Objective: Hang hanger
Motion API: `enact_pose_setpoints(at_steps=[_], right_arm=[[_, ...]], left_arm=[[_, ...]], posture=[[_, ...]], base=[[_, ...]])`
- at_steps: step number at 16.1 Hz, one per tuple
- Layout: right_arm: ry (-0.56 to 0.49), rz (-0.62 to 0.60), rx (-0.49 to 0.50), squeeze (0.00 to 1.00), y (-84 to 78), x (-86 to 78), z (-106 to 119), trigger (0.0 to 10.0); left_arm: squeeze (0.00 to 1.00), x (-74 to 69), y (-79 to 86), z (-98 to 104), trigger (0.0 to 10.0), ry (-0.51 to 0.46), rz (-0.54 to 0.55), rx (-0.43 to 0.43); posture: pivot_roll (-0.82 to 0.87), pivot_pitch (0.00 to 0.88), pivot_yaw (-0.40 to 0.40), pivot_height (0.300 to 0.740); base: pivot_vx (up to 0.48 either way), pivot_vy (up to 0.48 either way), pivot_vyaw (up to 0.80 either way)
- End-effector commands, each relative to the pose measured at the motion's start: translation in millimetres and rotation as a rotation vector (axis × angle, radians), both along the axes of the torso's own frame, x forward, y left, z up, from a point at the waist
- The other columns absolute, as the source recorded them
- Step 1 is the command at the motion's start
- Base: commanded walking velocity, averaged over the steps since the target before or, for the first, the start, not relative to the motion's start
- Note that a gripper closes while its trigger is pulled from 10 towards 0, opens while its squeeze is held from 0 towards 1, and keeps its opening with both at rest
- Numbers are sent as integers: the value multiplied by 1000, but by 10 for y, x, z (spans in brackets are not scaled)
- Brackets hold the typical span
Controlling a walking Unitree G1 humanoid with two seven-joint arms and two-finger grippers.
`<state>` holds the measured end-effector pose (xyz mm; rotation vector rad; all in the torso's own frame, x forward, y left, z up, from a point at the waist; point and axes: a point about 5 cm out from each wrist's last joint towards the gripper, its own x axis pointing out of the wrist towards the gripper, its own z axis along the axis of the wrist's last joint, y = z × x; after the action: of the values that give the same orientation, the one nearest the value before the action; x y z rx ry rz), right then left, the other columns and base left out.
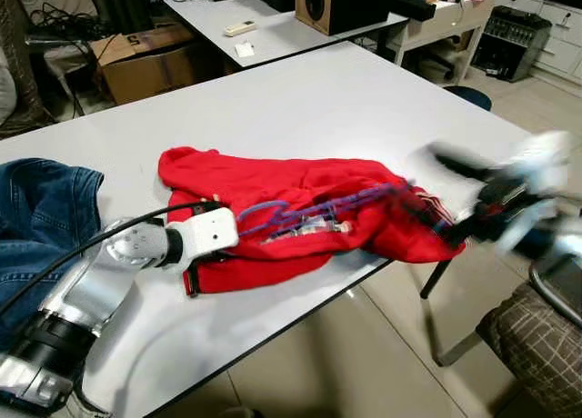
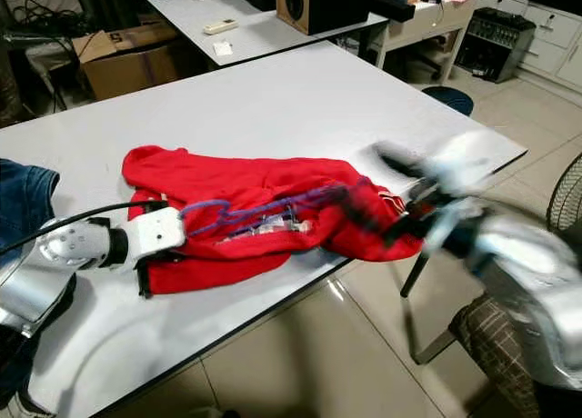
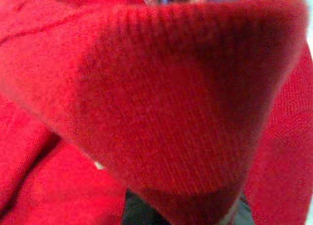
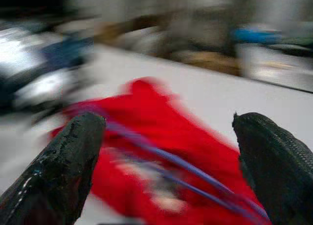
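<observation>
Left eye view: white table (image 1: 327,109); red sweater (image 1: 300,223) crumpled near its front edge; blue wire hanger (image 1: 314,209) lying in the garment, long axis running across the table between the arms. Left gripper (image 1: 238,233) buried in the sweater's hem end, nearest the hanger; jaw state cannot be told here. Jeans (image 1: 41,218) at the robot's left.

Right eye view: right gripper (image 2: 409,204), blurred, at the sweater's opposite end.

Left wrist view: ribbed red knit against the lens; fingers partly visible at the bottom edge, the knit between them.

Right wrist view: fingers (image 4: 58,171) spread wide, empty; hanger ahead, between and beyond them.
</observation>
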<state>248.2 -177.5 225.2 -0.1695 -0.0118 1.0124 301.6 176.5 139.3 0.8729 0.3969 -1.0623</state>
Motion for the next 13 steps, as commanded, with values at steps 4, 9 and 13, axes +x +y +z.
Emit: enact_pose_setpoints(at_steps=[4, 9, 13], right_arm=[[58, 232, -177, 0, 70, 0, -92, 10000], [-18, 242, -255, 0, 125, 282, -94, 6588], [29, 446, -265, 0, 295, 211, -177, 4118]], left_arm=[[0, -4, -173, 127, 0, -20, -125, 65], [0, -11, -221, 173, 0, -70, -203, 186], [0, -2, -290, 135, 0, -53, -211, 191]], posture=[[-18, 20, 50, 740], [-10, 19, 34, 740], [-6, 17, 31, 740]], base=[[0, 0, 0], [0, 0, 0], [0, 0, 0]])
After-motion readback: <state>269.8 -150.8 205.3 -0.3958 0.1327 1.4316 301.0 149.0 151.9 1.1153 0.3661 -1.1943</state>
